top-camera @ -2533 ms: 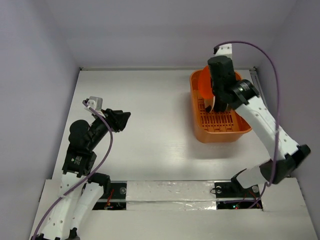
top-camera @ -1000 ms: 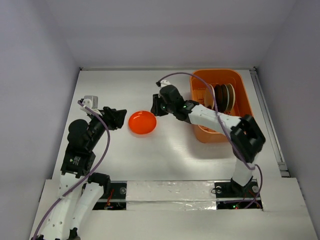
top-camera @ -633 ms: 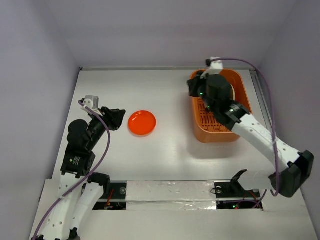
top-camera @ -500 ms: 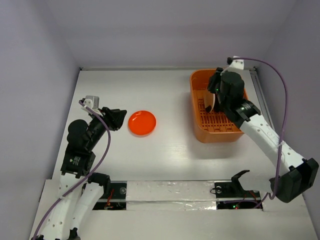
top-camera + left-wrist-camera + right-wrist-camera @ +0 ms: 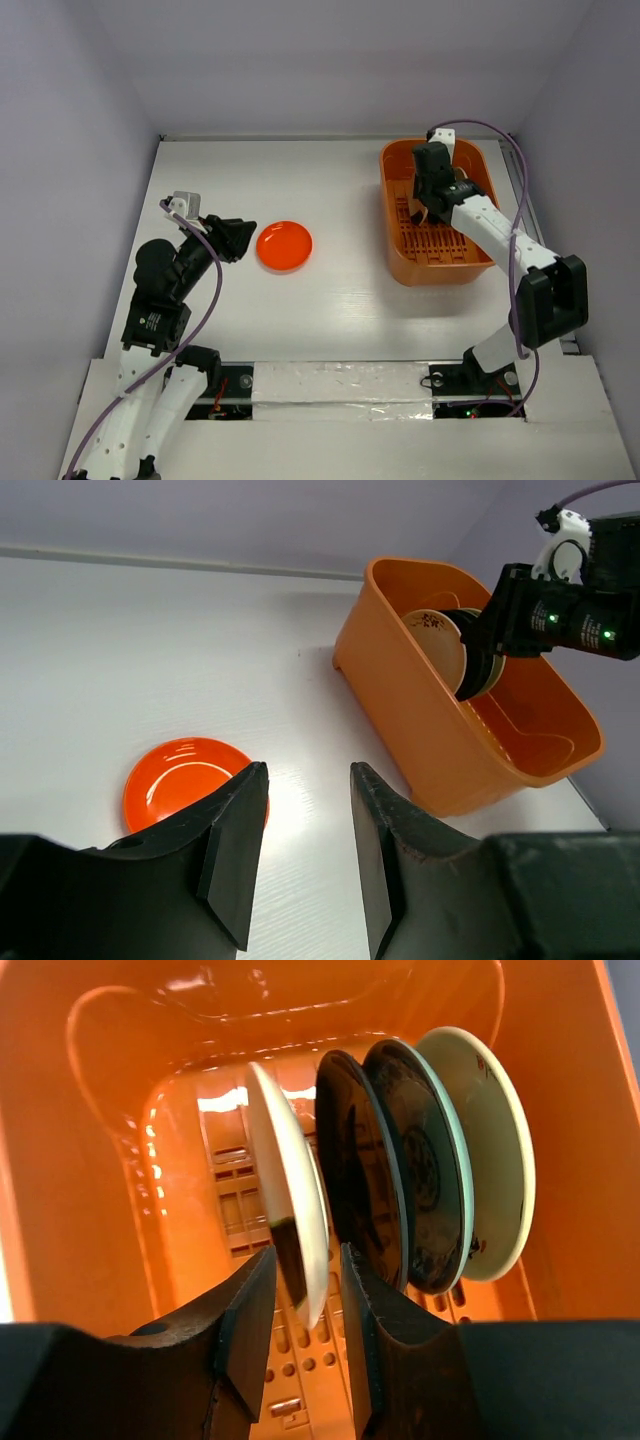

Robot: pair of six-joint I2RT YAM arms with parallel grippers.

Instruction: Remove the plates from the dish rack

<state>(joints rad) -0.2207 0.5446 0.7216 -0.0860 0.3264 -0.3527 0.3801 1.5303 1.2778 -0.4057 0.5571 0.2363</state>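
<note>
Right wrist view shows the cream plate (image 5: 288, 1180) standing on edge in the dish rack (image 5: 70, 1190). A dark plate (image 5: 365, 1170) stands just beside it toward 3 o'clock, with two more plates behind that. The right gripper (image 5: 307, 1305) straddles the cream plate's near rim, jaws parted with a sliver of gap showing, so it does not look clamped. A shallow or skewed bite on that thin rim could let the plate pivot and slip, or the crowded finger could tip the dark plate. From above, the rack sits at 2 o'clock on the table (image 5: 340, 190). The orange-red plate (image 5: 284, 245) lies flat toward 9 o'clock, near the left gripper (image 5: 305, 850), which is open and empty.
</note>
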